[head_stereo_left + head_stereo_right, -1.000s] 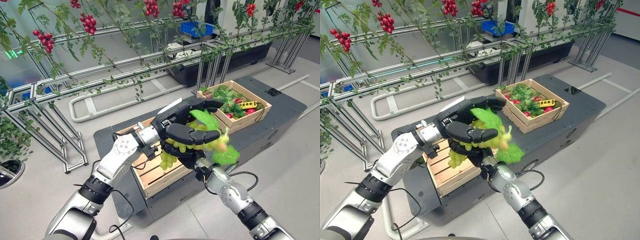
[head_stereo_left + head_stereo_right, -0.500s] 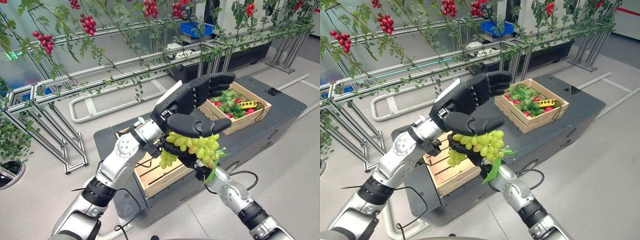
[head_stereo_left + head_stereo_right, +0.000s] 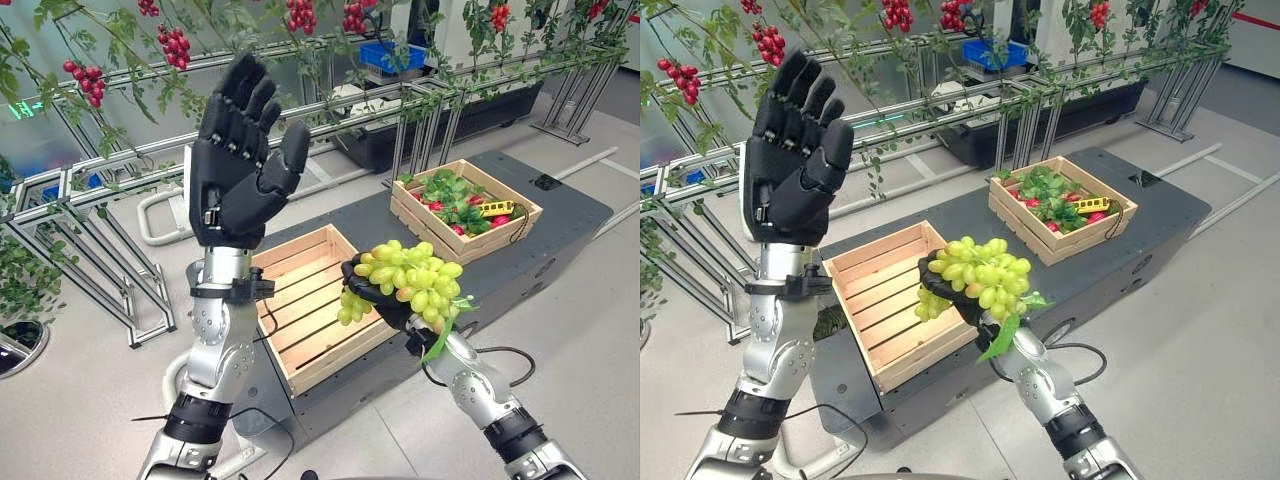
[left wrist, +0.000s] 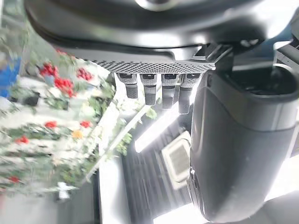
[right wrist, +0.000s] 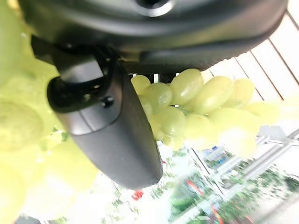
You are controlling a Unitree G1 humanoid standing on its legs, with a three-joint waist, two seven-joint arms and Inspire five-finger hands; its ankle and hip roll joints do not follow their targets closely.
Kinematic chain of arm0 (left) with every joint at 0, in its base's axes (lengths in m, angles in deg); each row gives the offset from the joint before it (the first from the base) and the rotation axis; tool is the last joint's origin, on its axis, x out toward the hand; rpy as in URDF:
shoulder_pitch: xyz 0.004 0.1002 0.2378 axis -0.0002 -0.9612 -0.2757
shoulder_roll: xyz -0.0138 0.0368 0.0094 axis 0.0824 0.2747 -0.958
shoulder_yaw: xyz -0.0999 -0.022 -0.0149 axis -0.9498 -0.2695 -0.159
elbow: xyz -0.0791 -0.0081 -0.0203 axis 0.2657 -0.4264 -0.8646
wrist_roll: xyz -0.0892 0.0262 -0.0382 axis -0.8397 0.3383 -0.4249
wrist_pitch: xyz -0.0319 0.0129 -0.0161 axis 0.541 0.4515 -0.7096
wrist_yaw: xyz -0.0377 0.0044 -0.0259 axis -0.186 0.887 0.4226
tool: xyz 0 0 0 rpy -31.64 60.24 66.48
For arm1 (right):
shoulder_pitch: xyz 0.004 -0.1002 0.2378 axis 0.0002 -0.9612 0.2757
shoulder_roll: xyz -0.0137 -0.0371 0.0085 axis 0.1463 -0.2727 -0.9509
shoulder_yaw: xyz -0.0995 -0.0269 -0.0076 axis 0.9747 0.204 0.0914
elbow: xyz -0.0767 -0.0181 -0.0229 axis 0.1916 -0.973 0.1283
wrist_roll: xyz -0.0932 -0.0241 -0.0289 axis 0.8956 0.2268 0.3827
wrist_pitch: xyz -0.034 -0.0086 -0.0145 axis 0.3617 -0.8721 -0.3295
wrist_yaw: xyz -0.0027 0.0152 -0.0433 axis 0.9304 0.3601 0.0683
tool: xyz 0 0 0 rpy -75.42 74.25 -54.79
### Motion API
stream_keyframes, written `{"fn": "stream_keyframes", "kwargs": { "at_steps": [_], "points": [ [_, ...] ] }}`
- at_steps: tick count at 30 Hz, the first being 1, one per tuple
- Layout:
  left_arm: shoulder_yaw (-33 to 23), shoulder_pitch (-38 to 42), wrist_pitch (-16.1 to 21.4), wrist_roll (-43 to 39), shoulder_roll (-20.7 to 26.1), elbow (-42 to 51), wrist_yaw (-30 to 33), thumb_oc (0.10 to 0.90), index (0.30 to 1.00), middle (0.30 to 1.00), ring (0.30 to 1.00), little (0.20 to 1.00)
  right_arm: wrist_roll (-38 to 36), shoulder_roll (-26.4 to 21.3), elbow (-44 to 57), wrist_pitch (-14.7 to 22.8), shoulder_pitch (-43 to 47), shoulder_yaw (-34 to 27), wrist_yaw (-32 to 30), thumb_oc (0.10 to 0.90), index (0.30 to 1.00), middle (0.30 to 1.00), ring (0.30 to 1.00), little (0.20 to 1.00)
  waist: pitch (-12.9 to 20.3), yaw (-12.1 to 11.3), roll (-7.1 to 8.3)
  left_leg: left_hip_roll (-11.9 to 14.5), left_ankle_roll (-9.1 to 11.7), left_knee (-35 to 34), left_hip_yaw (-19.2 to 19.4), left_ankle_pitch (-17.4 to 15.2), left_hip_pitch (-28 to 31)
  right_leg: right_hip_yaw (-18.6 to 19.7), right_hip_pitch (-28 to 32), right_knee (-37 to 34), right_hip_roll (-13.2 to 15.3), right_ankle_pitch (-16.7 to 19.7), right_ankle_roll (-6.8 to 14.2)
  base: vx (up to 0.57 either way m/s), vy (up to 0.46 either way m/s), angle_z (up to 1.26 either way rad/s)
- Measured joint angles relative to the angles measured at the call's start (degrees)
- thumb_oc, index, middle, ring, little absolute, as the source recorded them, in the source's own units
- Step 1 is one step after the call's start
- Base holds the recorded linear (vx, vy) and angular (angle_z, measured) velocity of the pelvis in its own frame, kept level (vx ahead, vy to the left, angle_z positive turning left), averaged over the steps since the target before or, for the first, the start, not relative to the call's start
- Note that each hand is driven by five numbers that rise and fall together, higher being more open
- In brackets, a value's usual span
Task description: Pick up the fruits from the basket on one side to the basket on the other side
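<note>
Over on the left, left hand [image 3: 235, 150] raised high above the near crate [image 3: 310, 305], palm turned inward, fingers [image 3: 245, 95] straight and spread wide, holding nothing. In its own wrist view, same story: fingers [image 4: 154, 88] in a straight row, thumb alongside, nothing between them.

Behind that hand, metal rails [image 3: 120, 165] strung with leafy vines and clusters of red fruit [image 3: 175, 45], well back from the near crate.

Centre now: near crate sitting on the dark platform [image 3: 560, 215], slatted bottom bare, nothing lying inside.

Just right of the near crate, over its right front corner, bunch of green grapes [image 3: 405, 280] cradled in the right hand [image 3: 372, 298], palm up, dark fingers curled under and round the bunch. A few grapes dangling off toward the crate's side, a green leaf [image 3: 440, 335] hanging below the hand. Close up in the right wrist view, grapes [image 5: 196, 95] pressed against the palm, thumb [image 5: 112, 126] folded across in front of them. Bunch off the platform entirely, not touching the crate.

Farther right and back from the near crate, second crate [image 3: 465, 205] on the same platform, packed with green leaves and red fruit, a small yellow object [image 3: 497, 210] lying at its right side.
</note>
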State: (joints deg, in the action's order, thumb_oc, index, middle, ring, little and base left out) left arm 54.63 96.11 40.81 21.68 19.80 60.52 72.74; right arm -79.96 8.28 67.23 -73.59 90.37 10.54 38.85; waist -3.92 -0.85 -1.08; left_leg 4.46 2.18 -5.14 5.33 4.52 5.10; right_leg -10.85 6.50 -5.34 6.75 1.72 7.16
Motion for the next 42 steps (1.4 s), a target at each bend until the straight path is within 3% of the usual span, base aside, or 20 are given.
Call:
{"fn": "stream_keyframes", "kwargs": {
  "at_steps": [4, 11, 20, 25, 26, 27, 29, 30, 31, 32, 35, 37, 42],
  "points": [
    [0.2, -3.7, -0.4, 0.1, 0.0, -3.0, -3.0, 0.800, 0.900, 0.900, 0.900, 0.900, 1.2, -0.8, 1.1, 0.2, -4.2, -1.4, 0.0, 0.400, 0.300, 0.300, 0.300, 0.300, -0.1, 0.0, 0.19, 0.2, 0.0, 0.0, 1.1, -0.2, 0.2, 1.0, -0.4, 0.0, -0.2, 0.1, 0.1, -0.02, -0.015, -0.13],
    [2.4, -12.9, -5.8, -4.2, -0.2, -8.5, -6.9, 0.800, 0.900, 0.900, 0.900, 0.900, 3.3, 0.5, 1.2, 5.2, -12.1, -4.2, -0.5, 0.400, 0.300, 0.300, 0.300, 0.300, -0.4, 2.2, 0.86, 0.5, 0.0, 0.0, 2.8, -0.5, 0.3, 2.6, -1.3, 0.0, -0.4, 0.2, 0.1, -0.02, -0.030, -0.12],
    [4.9, -13.8, -8.2, -4.0, -0.1, -8.5, -8.8, 0.800, 0.900, 0.900, 0.900, 0.900, 10.1, 0.5, 1.2, 7.3, -15.5, -7.6, -3.1, 0.400, 0.300, 0.300, 0.300, 0.300, -0.6, 3.7, 1.11, 1.0, 0.0, 0.0, 4.3, -0.8, 0.4, 3.3, -1.8, 0.0, -0.9, 0.4, 0.0, -0.03, -0.113, -0.08],
    [4.5, -14.3, -8.3, -4.1, 0.5, -9.6, -8.4, 0.800, 0.900, 0.900, 0.900, 0.900, 12.6, -0.6, 1.2, 7.5, -16.2, -10.0, -3.2, 0.400, 0.300, 0.300, 0.300, 0.300, -2.1, 4.7, 1.65, 1.8, 0.0, 0.0, 5.7, -1.2, 1.9, 5.6, -1.8, 0.0, -2.0, 0.5, -0.7, -0.05, -0.098, -0.24],
    [4.4, -14.5, -8.3, -4.1, 0.4, -9.9, -8.0, 0.800, 0.900, 0.900, 0.900, 0.900, 12.6, -0.7, 1.2, 7.5, -16.1, -10.6, -3.2, 0.400, 0.300, 0.300, 0.300, 0.300, -2.9, 4.4, 1.81, 2.0, 1.0, 1.1, 5.9, -1.8, 2.3, 7.2, -1.8, 0.0, -2.3, 0.3, -1.0, -0.08, 0.048, -0.49],
    [4.3, -14.7, -8.3, -4.2, 0.4, -10.2, -7.5, 0.800, 0.900, 0.900, 0.900, 0.900, 12.5, -0.9, 1.2, 7.5, -16.0, -10.9, -3.2, 0.400, 0.300, 0.300, 0.300, 0.300, -3.3, 3.8, 2.13, 1.9, 0.7, 2.5, 4.7, -2.3, 2.2, 8.0, -1.9, 0.0, -2.5, 0.5, -1.3, -0.15, 0.115, -0.86],
    [3.3, -16.2, -7.5, -4.1, 0.1, -11.0, -6.1, 0.800, 0.900, 0.900, 0.900, 0.900, 12.5, -0.9, 1.2, 7.6, -15.0, -10.5, -3.2, 0.400, 0.300, 0.300, 0.300, 0.300, -4.9, 1.5, 4.76, -3.8, -4.8, 8.8, -10.9, -6.9, -0.1, 15.5, -2.9, 1.4, -0.8, 1.2, -2.0, -0.13, 0.110, -1.38],
    [2.3, -18.4, -6.3, -4.1, -0.1, -10.9, -5.4, 0.800, 0.900, 0.900, 0.900, 0.900, 12.5, -1.4, 1.3, 8.3, -13.4, -10.0, -3.1, 0.400, 0.300, 0.300, 0.300, 0.300, -5.2, -0.6, 5.31, -9.4, -6.5, 5.7, -19.7, -7.7, 0.3, 20.3, -6.0, 3.0, -0.1, 1.3, -2.0, -0.09, 0.117, -1.67],
    [2.1, -18.6, -6.3, -4.1, -0.2, -11.0, -4.8, 0.800, 0.900, 0.900, 0.900, 0.900, 12.6, -1.9, 1.5, 9.5, -12.5, -10.5, -3.2, 0.400, 0.300, 0.300, 0.300, 0.300, -6.0, 0.0, 2.92, -9.7, -6.8, 3.5, -19.7, -7.6, 0.0, 20.8, -6.4, 3.3, -1.7, 1.9, -1.3, -0.10, 0.126, -1.61],
    [1.7, -18.4, -6.3, -4.1, -0.2, -11.3, -4.7, 0.800, 0.900, 0.900, 0.900, 0.900, 13.0, -1.5, 1.3, 9.8, -12.1, -10.7, -3.7, 0.400, 0.300, 0.300, 0.300, 0.300, -6.9, -0.1, 2.10, -8.7, -4.8, 3.7, -18.9, -3.8, -0.1, 20.9, -5.9, 3.2, -2.7, 2.2, -0.5, -0.08, 0.111, -0.89],
    [0.7, -16.4, -5.6, -4.0, -0.4, -11.9, -3.8, 0.800, 0.900, 0.900, 0.900, 0.900, 14.7, 0.3, 1.5, 10.2, -13.4, -10.8, -5.5, 0.400, 0.300, 0.300, 0.300, 0.300, -6.7, 1.0, 3.34, -8.3, -5.0, 1.5, -17.5, -3.5, 0.3, 17.6, -5.9, 2.3, -2.4, 2.2, -0.5, -0.08, 0.102, -0.30],
    [0.7, -15.3, -5.5, -4.0, -0.3, -11.9, -2.9, 0.800, 0.900, 0.900, 0.900, 0.900, 14.7, 0.4, 1.5, 10.2, -13.4, -10.8, -5.6, 0.400, 0.300, 0.300, 0.300, 0.300, -6.7, 1.8, 3.08, -8.0, -5.0, 0.0, -17.6, -2.1, 1.0, 17.4, -5.7, 1.0, -2.4, 2.7, -0.3, -0.05, 0.118, 0.05],
    [0.4, -14.9, -5.4, -4.0, -0.3, -11.9, -2.2, 0.800, 0.900, 0.900, 0.900, 0.900, 14.8, 0.4, 1.5, 10.1, -13.6, -10.7, -6.9, 0.400, 0.300, 0.300, 0.300, 0.300, -6.8, 2.4, 2.62, -7.7, -4.8, 0.0, -15.7, -2.2, 1.9, 17.0, -4.9, 0.3, -2.8, 3.0, -0.5, -0.07, 0.149, -0.08]
  ]
}}
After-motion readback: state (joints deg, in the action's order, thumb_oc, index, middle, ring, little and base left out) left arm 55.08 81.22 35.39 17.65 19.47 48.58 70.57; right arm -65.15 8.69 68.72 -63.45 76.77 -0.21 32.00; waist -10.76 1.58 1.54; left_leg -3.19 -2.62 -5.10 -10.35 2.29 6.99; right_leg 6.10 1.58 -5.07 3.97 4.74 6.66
